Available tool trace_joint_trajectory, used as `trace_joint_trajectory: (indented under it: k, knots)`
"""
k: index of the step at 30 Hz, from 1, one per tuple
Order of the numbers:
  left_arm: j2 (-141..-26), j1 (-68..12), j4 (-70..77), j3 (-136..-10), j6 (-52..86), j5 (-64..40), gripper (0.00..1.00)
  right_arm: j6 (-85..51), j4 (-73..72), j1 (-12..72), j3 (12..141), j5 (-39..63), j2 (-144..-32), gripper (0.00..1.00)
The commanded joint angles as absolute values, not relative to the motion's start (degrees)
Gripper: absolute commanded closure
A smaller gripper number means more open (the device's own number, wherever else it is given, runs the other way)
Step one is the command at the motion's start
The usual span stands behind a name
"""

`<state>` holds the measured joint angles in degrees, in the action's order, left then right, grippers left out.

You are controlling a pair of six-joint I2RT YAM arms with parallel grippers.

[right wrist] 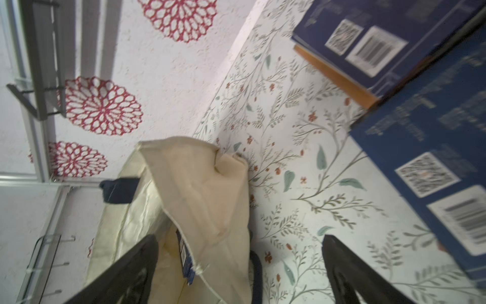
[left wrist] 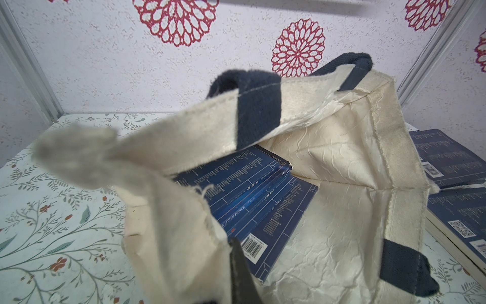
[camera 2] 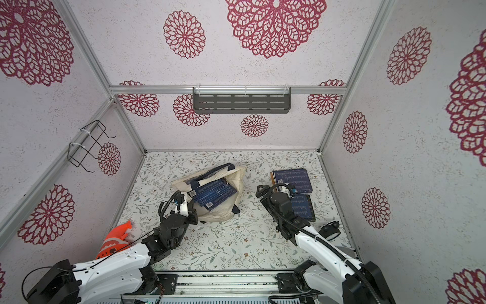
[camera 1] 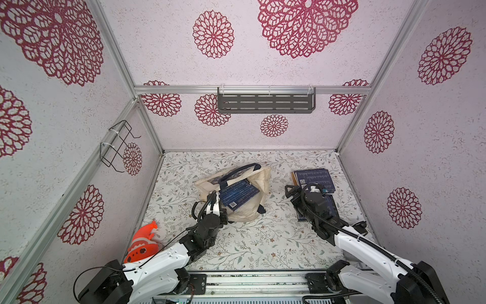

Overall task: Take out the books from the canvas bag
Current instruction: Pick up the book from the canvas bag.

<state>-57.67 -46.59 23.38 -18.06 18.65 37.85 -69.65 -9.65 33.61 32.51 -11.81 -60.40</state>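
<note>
Lying inside the canvas bag [camera 1: 244,213] on the table [camera 1: 263,244], books [camera 1: 238,195] show through its mouth. My left gripper [camera 1: 213,200] is clamped on the bag's near rim, holding it up. My right gripper [right wrist: 239,239], jaws wide and empty, hovers between the bag and the loose books [camera 1: 315,179].

L pincer [camera 1: 213,197] pinched closed, arm stretched fwd; R pincer [right wrist: 239,239] spread wide, arm likewise fwd

The cream canvas bag [camera 1: 243,213] has navy strap handles [camera 1: 251,166]. The thin dark blue paperback books [camera 1: 238,194] carry white text and barcode labels. The bench [camera 1: 249,244] is white with green leafy sprigs.
</note>
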Motion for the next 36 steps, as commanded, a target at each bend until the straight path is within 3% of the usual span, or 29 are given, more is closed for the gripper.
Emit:
trace_joint_trajectory:
  k: [1,10,15,25,36]
  knots:
    - [-58.17,-47.88,25.16,-19.68,18.28,37.44,1.00,-67.27,-13.49,36.98,35.07,-12.13,-62.43,0.08]
    - [-58.68,-47.87,25.21,-19.86,18.17,37.36,1.00,-63.83,-17.78,46.61,41.66,-11.22,-71.24,0.26]
    - [-58.97,-47.95,25.18,-20.03,18.12,37.35,1.00,-62.40,-19.10,50.45,45.96,-10.23,-78.24,0.30]
    - [-58.94,-47.98,25.12,-20.11,18.02,37.38,1.00,-64.79,-20.71,51.88,51.34,-8.35,-93.64,0.42]
    - [-58.89,-48.11,24.96,-20.17,17.92,37.35,1.00,-66.91,-21.25,51.52,55.80,-11.91,-105.55,0.44]
